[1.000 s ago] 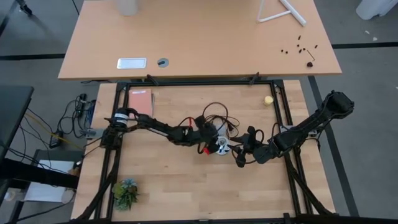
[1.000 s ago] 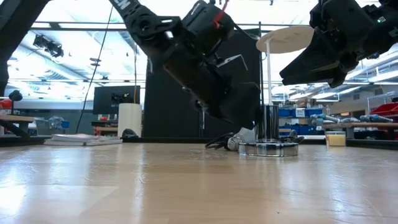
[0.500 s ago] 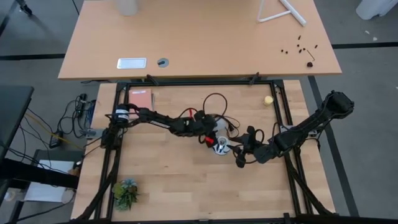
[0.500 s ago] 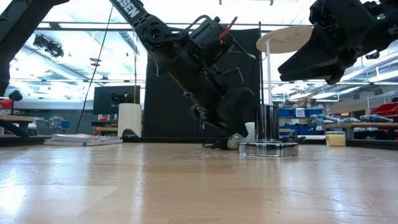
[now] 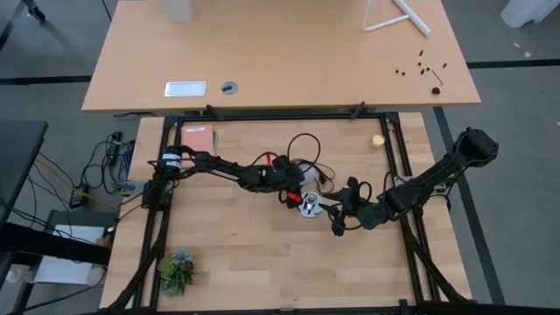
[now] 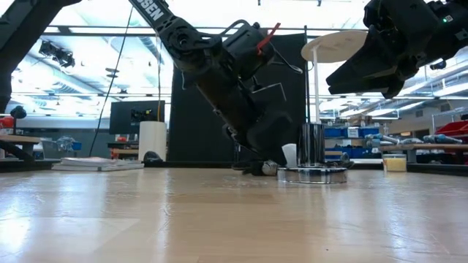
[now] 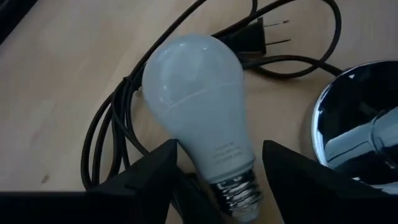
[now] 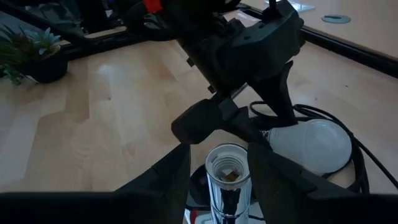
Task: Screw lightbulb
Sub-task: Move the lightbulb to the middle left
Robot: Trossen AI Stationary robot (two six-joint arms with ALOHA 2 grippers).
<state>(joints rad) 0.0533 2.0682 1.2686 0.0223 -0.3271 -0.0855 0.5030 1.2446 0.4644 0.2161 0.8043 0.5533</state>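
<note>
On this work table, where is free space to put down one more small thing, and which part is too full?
Free: the bare wood between the plant and the right gripper, and the patch between the notebook and the yellow ball. Crowded: the middle, where the lightbulb, black cord, silver socket and left gripper meet.

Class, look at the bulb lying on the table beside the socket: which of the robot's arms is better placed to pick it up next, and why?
The left. Its gripper already straddles the lightbulb near the screw base, fingers open either side. The right gripper sits at the socket, likely steadying it.
</note>
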